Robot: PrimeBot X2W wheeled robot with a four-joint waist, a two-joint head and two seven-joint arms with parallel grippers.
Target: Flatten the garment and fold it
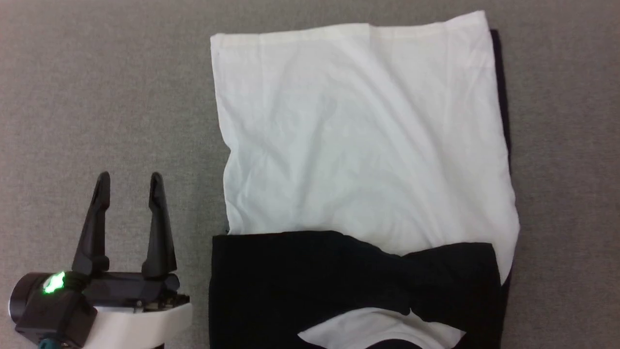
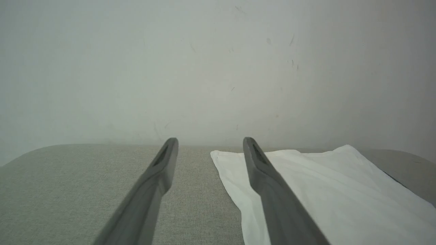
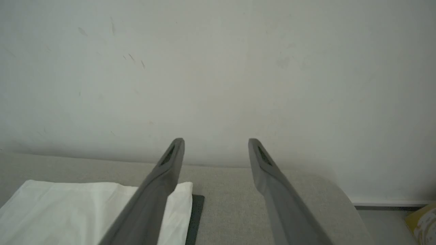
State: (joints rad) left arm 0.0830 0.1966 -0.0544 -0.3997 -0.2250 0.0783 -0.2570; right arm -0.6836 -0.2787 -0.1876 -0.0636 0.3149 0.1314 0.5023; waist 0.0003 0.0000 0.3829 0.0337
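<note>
One garment (image 1: 358, 145), cream body flat, black sleeves crossed

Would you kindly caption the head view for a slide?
Garment partly folded on grey surface, black sleeves across its near end, open left gripper alongside.

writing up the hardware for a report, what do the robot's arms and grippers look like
The left gripper has two long, tapering black fingers on a black base with a lit green light, mounted on a glossy white forearm. The right gripper has the same dark fingers, each with a slot near the tip.
</note>
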